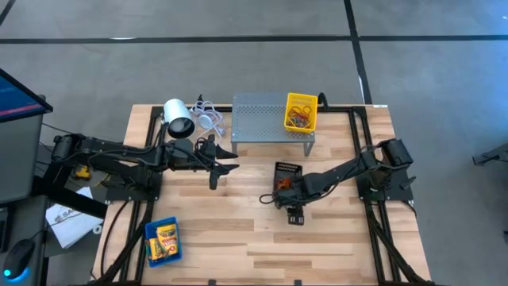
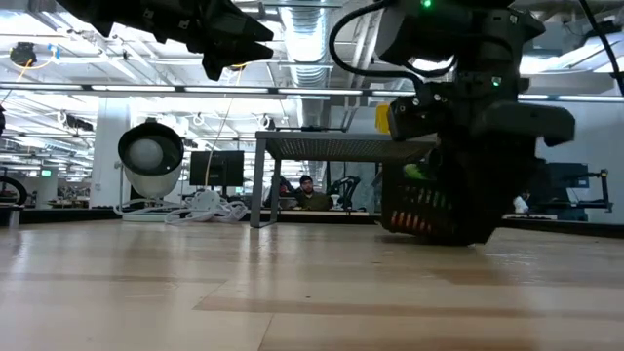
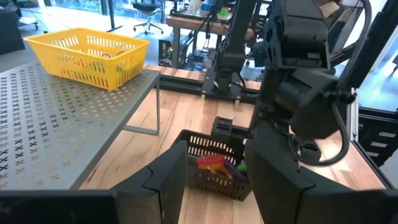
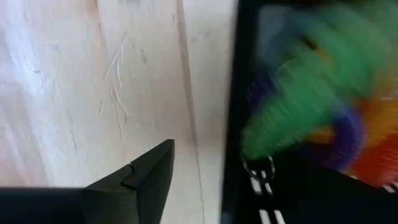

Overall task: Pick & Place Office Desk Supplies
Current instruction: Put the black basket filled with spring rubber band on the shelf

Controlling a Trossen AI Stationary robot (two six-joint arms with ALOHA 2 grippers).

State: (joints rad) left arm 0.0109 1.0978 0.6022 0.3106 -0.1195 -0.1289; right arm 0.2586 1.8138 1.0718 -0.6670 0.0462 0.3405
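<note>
Jaws of right gripper [image 1: 292, 208] are seen part open astride the near wall of the small black mesh bin [image 1: 286, 176] w/ coloured rubber-band loops [image 3: 214, 163]; firm grip not confirmed. Left gripper [image 1: 225, 165] hovers part open, empty. Yellow bin [image 1: 301, 112] sits on grey perforated stand [image 1: 258, 117], blue bin [image 1: 162, 241] w/ crayon boxes at front-left; black bin judged yet to be placed.

Yellow bin [image 3: 87, 56] on grey perforated stand [image 3: 56, 124], black bin [image 3: 214, 165] beneath right arm [image 3: 298, 81]

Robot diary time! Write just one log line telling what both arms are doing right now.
right gripper: low at black bin rim | left gripper: raised, waiting, empty | yellow bin: on grey stand
</note>
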